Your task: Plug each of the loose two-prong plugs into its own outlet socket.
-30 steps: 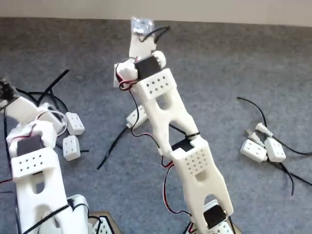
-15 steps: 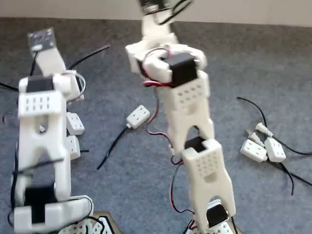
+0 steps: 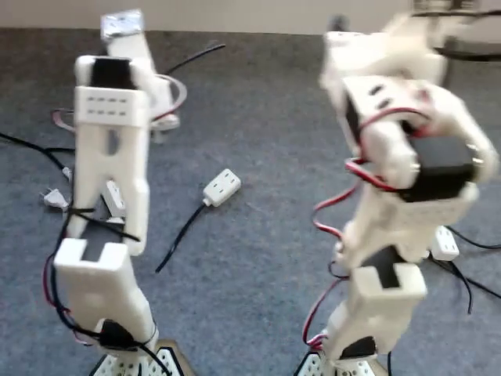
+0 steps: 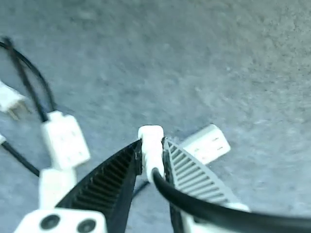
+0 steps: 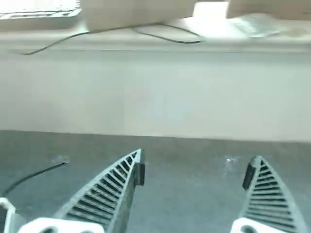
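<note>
- Since a second ago my left arm point(image 3: 109, 149) has risen from its folded crouch and stretched forward along the left side of the table. My right arm point(image 3: 407, 172) has swung off the centre to the right and reared up.
- The small white plug on a black cord point(image 4: 150, 137) is clamped between the fingers of my left gripper point(image 4: 152, 145), held over the grey carpeted table point(image 4: 218, 58).
- Just beyond it in the left wrist view lies a white rectangular outlet block point(image 4: 206, 143). I cannot tell whether the plug and block touch.
- A second white outlet block point(image 4: 64, 141) on a black cord lies off to one side, with a loose white two-prong plug point(image 4: 10, 101) farther out.
- In the high view, a white outlet strip with a black cord point(image 3: 221, 186) lies on the carpet between the two arms, apart from both.
- My right gripper point(image 5: 197, 160) is lifted and points level toward the pale wall point(image 5: 155, 92), its jaws spread wide.
- Another white outlet piece point(image 3: 445, 243) peeks out from behind the right arm.
</note>
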